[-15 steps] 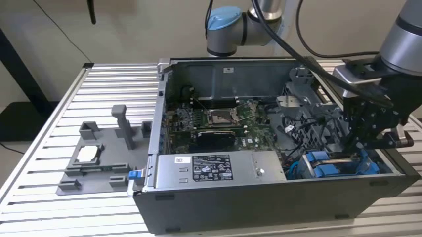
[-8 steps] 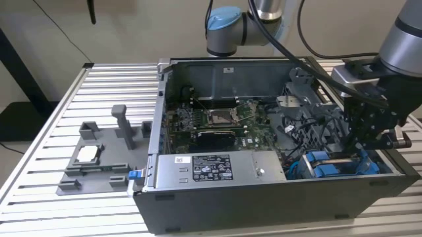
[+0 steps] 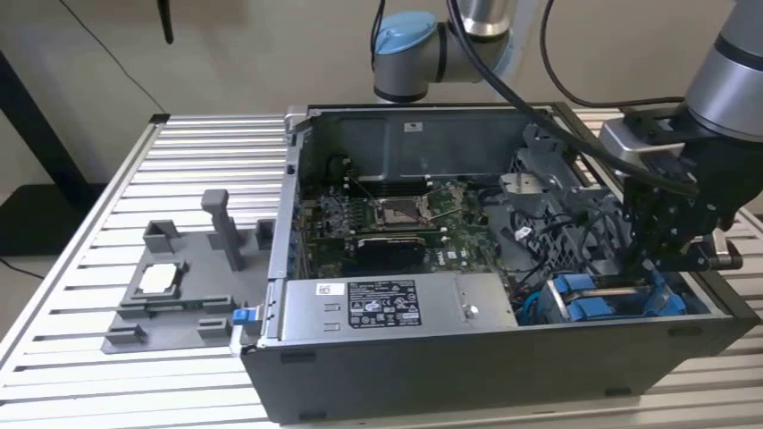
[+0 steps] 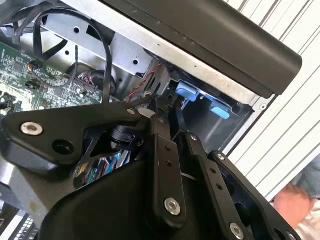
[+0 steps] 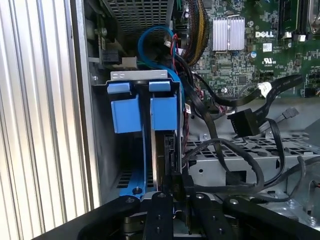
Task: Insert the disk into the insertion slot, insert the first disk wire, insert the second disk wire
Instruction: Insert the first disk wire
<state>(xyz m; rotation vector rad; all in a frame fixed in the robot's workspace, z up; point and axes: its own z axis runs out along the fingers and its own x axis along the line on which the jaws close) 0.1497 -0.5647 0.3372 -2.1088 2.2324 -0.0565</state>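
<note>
- Claw (image 5: 177, 182) sits closest in both wrist views, its black fingers (image 5: 159, 212) drawn nearly together with the plug of a black wire (image 5: 186, 167) pinched between the tips.
- In the second wrist view the claw (image 4: 167, 112) points into the corner of the case (image 4: 210, 30), just short of two blue tabs (image 4: 186, 92).
- Disk (image 5: 168, 150) stands on edge inside the slot (image 5: 140, 75), right in front of the fingertips; the plug is at its near end, but whether it is fully seated I cannot tell.
- Two blue tabs (image 5: 125, 112) sit side by side at the slot's mouth, the disk under the one nearer the board (image 5: 240, 65).
- Loose black cables loop between the slot and the board.
- In the exterior view the arm (image 3: 727, 80) reaches down from the exterior view's right, and the claw (image 3: 646, 273) is lowered into the slot (image 3: 574, 288) at the case's near corner.
- Next to the slot, on the exterior view's left, lies a grey labelled box (image 3: 394, 304).
- Case (image 3: 477, 366) rests on a slatted desk (image 3: 203, 152), with a grey fixture (image 3: 179, 299) of upright posts just beside it.
</note>
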